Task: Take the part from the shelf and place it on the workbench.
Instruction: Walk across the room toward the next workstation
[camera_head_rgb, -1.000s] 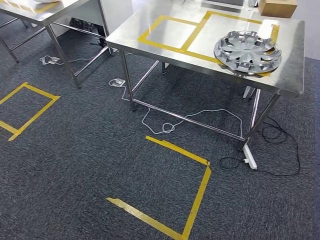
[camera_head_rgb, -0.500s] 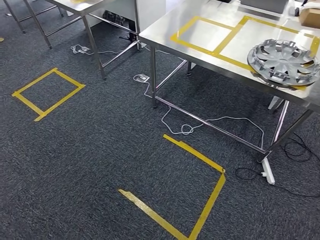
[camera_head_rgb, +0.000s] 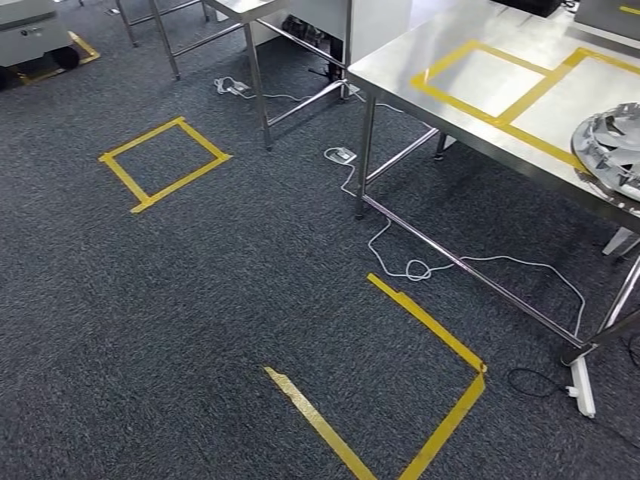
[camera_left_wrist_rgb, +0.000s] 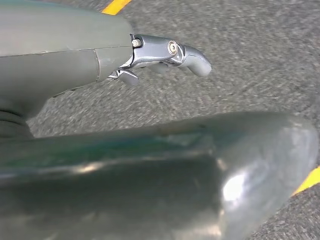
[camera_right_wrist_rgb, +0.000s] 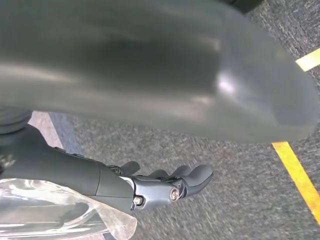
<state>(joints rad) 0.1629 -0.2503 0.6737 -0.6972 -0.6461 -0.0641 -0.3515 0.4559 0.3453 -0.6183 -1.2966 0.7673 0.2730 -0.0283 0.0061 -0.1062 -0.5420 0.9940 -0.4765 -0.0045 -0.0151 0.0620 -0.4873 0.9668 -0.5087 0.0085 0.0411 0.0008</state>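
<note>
A wide stretch of dark carpet (camera_head_rgb: 189, 300) is lying open in the head view, marked by a closed yellow tape square (camera_head_rgb: 164, 163) farther off and a three-sided tape outline (camera_head_rgb: 407, 380) just short of the workbench (camera_head_rgb: 468, 45). The bench's near edge is running along the right side, its thin legs and a low crossbar leaving the space beneath open except for a white cable (camera_head_rgb: 423, 265) coiling on the floor and a power strip (camera_head_rgb: 581, 385) by the far right leg. Yellow tape boxes are framing the steel top; the part, a silver wheel cover (camera_head_rgb: 615, 150), is sitting at the bench's right end on the tape line, cut by the frame edge. The left hand (camera_left_wrist_rgb: 166, 52) is hanging over carpet, fingers loosely extended, holding nothing. The right hand (camera_right_wrist_rgb: 166, 187) is doing likewise, fingers apart and empty.
</note>
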